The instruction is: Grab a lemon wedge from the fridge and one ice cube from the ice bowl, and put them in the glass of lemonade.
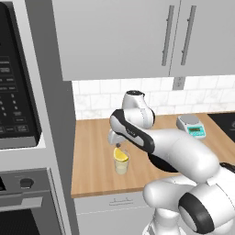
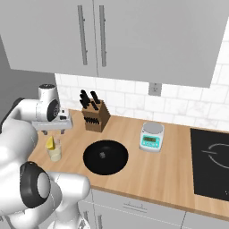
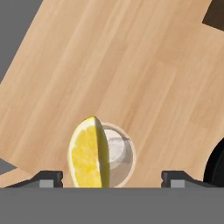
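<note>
While my jaws [image 3: 112, 177] stand spread wide with nothing pinched between them, the small bright yellow lemon wedge [image 3: 89, 153] sits in the mouth of the small clear glass of pale lemonade [image 3: 114, 154], leaning against the rim at about nine o'clock in the hand view, its upper tip standing above the rim. My two dark fingertips [image 3: 48, 178] flank the glass on either side, well clear of the wedge, so I judge the drop as made, though the wedge rides high rather than sunk in the drink.

From the right base view, the glass stands on the pale wooden surface [image 2: 179, 174] directly under my hand, and the wide shallow black ice bowl [image 2: 106, 157] lies near it at about three o'clock, with one small grey-looking cube [image 2: 103, 155] near its middle. Beyond the bowl at twelve o'clock stands the wooden knife block [image 2: 95, 115], and a small grey kitchen scale [image 2: 152, 136] sits farther along at two o'clock.

To finish this step well, I should rise straight up before swinging anywhere, so a fingertip does not clip the protruding wedge and tip the glass. Only once clear would I travel toward the bowl, keeping my jaws spread, and come down squarely over the cube. The cube is small and likely slippery, so a centred, gentle close seems wise.
</note>
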Tool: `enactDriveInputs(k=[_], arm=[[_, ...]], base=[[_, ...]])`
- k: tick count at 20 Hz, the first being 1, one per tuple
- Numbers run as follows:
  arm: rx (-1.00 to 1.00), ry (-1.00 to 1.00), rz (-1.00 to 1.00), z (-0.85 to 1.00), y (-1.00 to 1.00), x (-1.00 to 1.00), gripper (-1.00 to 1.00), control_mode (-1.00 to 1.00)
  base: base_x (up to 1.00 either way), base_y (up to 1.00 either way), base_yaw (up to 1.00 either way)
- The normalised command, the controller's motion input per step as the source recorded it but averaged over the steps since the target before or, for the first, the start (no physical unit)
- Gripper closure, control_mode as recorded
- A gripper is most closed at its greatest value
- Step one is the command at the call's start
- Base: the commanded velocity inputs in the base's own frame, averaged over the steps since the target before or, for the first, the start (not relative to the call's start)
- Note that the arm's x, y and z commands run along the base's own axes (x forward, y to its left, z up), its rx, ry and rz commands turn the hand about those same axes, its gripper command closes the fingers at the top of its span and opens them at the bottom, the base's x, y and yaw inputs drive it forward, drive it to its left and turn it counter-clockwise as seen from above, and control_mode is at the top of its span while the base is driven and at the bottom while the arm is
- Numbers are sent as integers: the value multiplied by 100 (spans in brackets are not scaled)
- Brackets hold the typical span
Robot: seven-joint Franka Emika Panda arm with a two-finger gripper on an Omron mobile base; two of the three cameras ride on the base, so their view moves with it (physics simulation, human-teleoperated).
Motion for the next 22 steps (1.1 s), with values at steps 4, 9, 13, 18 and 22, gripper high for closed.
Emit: enactDriveInputs(k=[4, 9, 13, 18, 22], arm=[[0, 0, 0, 0, 0, 0, -100, -100], [0, 0, 0, 0, -1, -8, -100, -100], [0, 0, 0, 0, -14, -24, -100, -100], [3, 0, -1, 0, -38, -19, -100, -100], [3, 0, 0, 0, -37, -8, -100, -100]], base=[[0, 0, 0], [0, 0, 0], [0, 0, 0], [0, 0, 0], [0, 0, 0]])
